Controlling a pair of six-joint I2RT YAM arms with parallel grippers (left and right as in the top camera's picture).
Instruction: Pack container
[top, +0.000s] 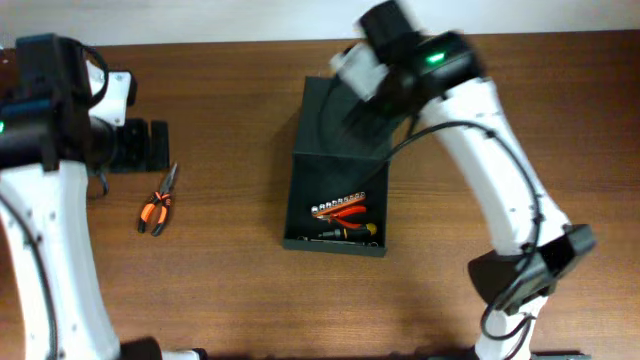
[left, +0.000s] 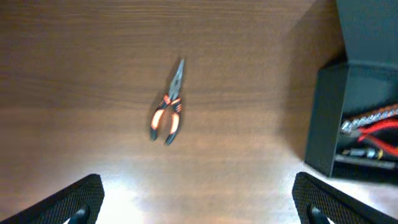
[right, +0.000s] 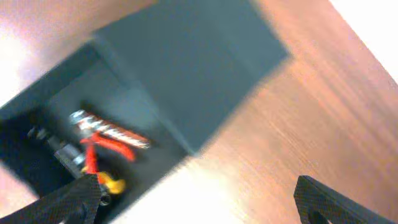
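Evidently packing is partway: the container (top: 335, 180) sits mid-counter (top: 230, 290) with its lid (top: 340, 115) laid open toward 12 o'clock, leaving the mouth free, and several tools (top: 345, 215) lie bunched at its 6 o'clock end. One pair of pliers (top: 160, 200) lies loose at the container's 9 o'clock, well apart. The left pincer (left: 199, 205) hangs near, at their 12 o'clock, spread wide and empty, seemingly readied for a pick. The right pincer (right: 199, 199), likewise spread and empty, hovers over the lid.
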